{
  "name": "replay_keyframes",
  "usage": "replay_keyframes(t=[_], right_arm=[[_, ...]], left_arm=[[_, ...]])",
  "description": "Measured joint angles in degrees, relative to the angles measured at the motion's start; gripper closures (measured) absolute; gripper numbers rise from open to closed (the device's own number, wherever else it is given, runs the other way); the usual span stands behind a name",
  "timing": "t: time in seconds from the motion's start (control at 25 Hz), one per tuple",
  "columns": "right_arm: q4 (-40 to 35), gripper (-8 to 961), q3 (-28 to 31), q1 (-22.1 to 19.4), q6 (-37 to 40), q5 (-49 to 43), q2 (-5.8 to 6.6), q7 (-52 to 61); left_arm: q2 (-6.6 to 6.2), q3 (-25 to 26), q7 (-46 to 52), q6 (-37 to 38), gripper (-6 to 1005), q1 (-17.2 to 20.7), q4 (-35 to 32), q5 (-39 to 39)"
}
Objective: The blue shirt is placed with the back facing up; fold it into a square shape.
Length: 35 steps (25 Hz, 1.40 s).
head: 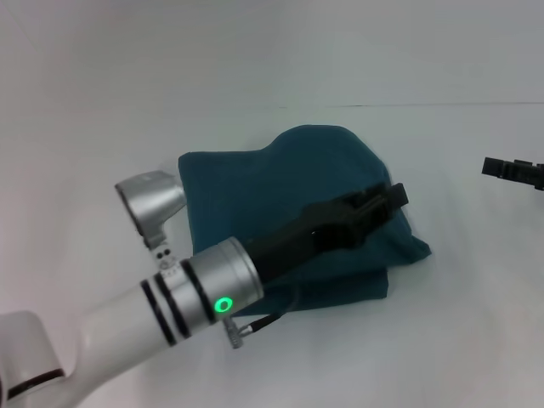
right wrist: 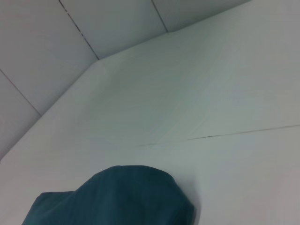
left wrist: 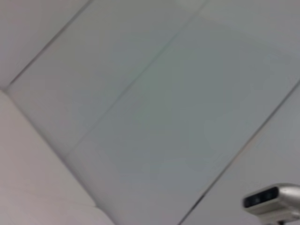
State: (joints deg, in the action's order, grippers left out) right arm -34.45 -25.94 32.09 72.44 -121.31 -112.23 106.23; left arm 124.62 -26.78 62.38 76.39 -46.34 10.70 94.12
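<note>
Fabric first: blue shirt (head: 280, 183) lying bunched and folded near the middle of the white table (head: 442, 340), plain dark teal, no print showing. Rounded hump toward 12 o'clock, squarer corner toward 10 o'clock, pointed corner poking out toward 4 o'clock. Second layer peeking from beneath along the 6 o'clock edge, so at least two thicknesses stacked. Outline lumpy rather than square.

Reaching in from 8 o'clock across the garment: left arm, white shell ending in a silver cuff with a lit green ring (head: 223, 304). Thin black cable (head: 263, 323) looping under that cuff. Beyond it, black left gripper (head: 393, 197) stretched over the shirt, tip near the cloth's 3 o'clock edge. Well above the fabric, not touching it. Spread or pressed together: cannot tell from this angle.

Well apart at 3 o'clock of the shirt, at the head view's edge: right gripper (head: 510, 170), black, over bare table, clear of the cloth. Spread or pressed together, likewise impossible to tell.

From the right wrist view: same shirt (right wrist: 117, 199) as a dark rounded mound on the pale table (right wrist: 220, 159), grey wall panels (right wrist: 47, 47) behind.

From the left wrist view: only pale panels (left wrist: 164, 108) with thin seams, plus a small silver-grey device (left wrist: 274, 201) at the corner; no cloth visible there.
</note>
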Motion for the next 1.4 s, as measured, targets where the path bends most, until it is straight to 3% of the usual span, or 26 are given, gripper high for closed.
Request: replay_keyframes(t=[0.12,0.28,0.4,0.56,0.84,1.4], right_arm=[[0.10,128,-0.15,0.25,-0.48,-0.75,0.10,1.15],[-0.05,128,-0.83,0.54,-0.71,-0.93,0.19,3.03],[-0.25,127,-2.53,1.00,-0.72,-0.96,0.28,5.68],[-0.36,127,-5.47,1.74,-0.28,-0.96,0.81,9.61],[-0.51,127,-5.87,2.16,1.57,-0.64,0.87,12.12],[-0.34,128,-6.42,2.30,1.20,-0.86,0.05,12.37]], left_arm=[[-0.08,-0.18,2.71,5.48,752,2.69,-4.98,2.11],[-0.20,0.89,6.64,5.78,576,6.55,-12.79,1.85],[-0.30,2.41,9.49,2.92,358,8.27,-17.74,1.69],[-0.51,4.89,15.64,-6.25,277,9.04,-23.17,1.65],[-0.81,5.65,23.50,-23.81,134,6.97,-26.02,1.78],[-0.47,-0.14,24.56,-36.75,123,1.18,-23.70,2.00]])
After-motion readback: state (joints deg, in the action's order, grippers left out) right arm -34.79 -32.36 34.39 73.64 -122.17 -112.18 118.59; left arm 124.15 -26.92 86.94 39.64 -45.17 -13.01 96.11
